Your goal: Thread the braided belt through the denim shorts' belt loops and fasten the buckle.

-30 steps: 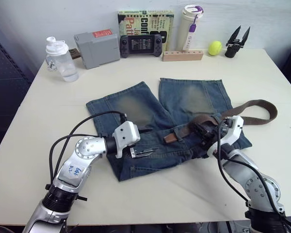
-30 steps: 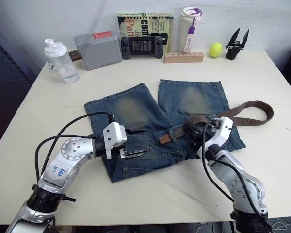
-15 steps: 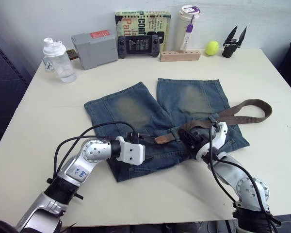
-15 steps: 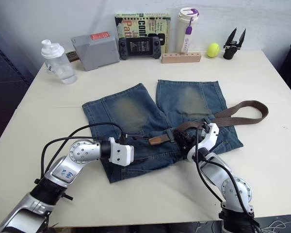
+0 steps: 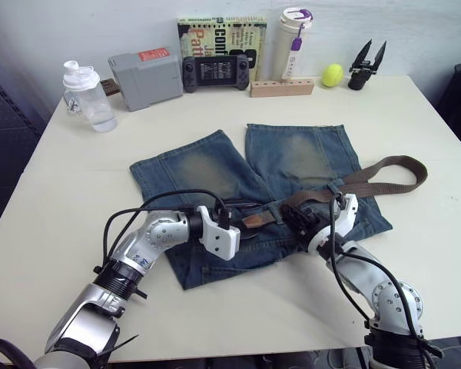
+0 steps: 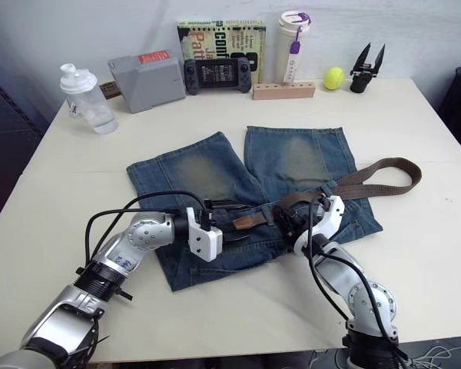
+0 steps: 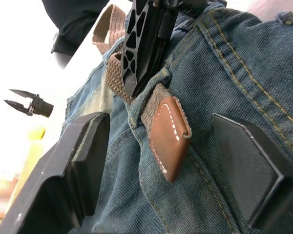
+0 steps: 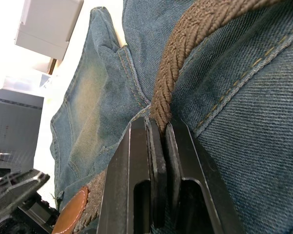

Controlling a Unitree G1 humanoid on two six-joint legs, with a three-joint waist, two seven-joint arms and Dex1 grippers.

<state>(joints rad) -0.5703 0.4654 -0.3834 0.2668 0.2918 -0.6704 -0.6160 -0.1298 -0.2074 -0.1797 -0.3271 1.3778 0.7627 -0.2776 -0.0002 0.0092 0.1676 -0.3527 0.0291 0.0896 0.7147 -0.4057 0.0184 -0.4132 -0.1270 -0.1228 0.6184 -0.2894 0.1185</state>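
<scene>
Left wrist view shows the left gripper (image 7: pixel 161 161) spread wide around the braided belt (image 7: pixel 167 130)'s leather tip at centre frame on the denim shorts (image 7: pixel 234 63), the right gripper (image 8: pixel 158 161) pinching the belt; most loops and the buckling remain.

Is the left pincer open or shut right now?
Open. In the left wrist view the left pincer has its fingers spread wide on either side of the belt tip, touching neither side of it.

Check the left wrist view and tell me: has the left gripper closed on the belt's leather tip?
No. The left gripper is open, its fingers standing apart on either side of the braided belt, whose leather tip lies untouched between them.
</scene>
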